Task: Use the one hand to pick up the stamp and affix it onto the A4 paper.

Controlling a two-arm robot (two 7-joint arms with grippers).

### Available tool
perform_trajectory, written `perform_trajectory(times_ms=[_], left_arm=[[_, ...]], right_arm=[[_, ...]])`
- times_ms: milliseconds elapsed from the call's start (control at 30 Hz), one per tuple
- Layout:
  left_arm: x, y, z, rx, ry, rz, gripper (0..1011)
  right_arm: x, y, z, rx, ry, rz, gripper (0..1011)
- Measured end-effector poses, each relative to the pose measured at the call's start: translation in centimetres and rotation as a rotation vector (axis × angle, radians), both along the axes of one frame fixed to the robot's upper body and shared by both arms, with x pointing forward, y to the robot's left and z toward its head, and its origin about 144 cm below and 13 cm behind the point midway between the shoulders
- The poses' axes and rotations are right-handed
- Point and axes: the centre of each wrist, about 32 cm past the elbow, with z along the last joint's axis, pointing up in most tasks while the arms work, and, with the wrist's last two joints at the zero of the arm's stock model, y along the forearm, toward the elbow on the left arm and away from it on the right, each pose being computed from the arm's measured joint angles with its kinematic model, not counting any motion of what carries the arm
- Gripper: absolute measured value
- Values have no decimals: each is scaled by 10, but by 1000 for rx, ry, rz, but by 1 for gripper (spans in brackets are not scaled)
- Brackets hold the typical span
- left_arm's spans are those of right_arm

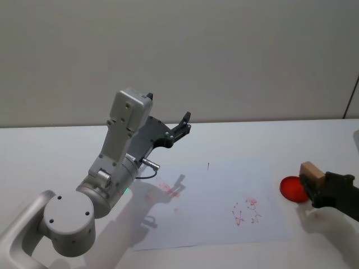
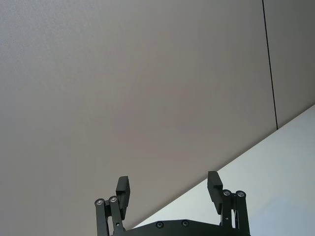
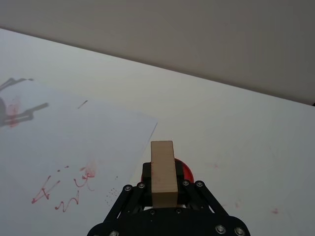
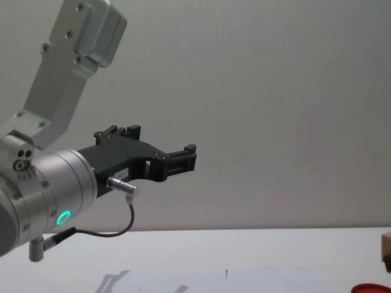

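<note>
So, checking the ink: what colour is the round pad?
Red; the pad shows best in head view.

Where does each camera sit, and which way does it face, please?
Head: high up, looking down on the table; left arm raised at left, left pincer open; right pincer shut on the stamp.
Left wrist: behind the left pincer, facing the wall; its open fingers show.
Right wrist: behind the right pincer, facing the A4 paper; the held stamp shows.
Chest: low, looking across the table; the left arm looms large.
Head and right wrist share stamp, A4 paper, red pad.
</note>
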Motion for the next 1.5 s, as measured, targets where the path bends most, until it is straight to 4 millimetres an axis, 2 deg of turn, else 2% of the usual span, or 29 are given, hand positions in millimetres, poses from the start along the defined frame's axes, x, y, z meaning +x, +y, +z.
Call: perform_trajectory(times_ms=[300, 833, 1300, 1433, 1500], left_arm=[[0, 0, 0, 0, 0, 0, 1001], [0, 0, 0, 0, 0, 0, 1001], [0, 0, 0, 0, 0, 0, 1001], [0, 0, 0, 0, 0, 0, 1001], [0, 0, 0, 0, 0, 0, 1001]], right_arm=[[10, -5, -7, -27, 44, -4, 225], [34, 0, -14, -59, 72, 53, 225], [43, 4, -18, -70, 91, 73, 225], [44, 4, -19, -72, 92, 75, 288], [44, 5, -19, -72, 93, 77, 366]])
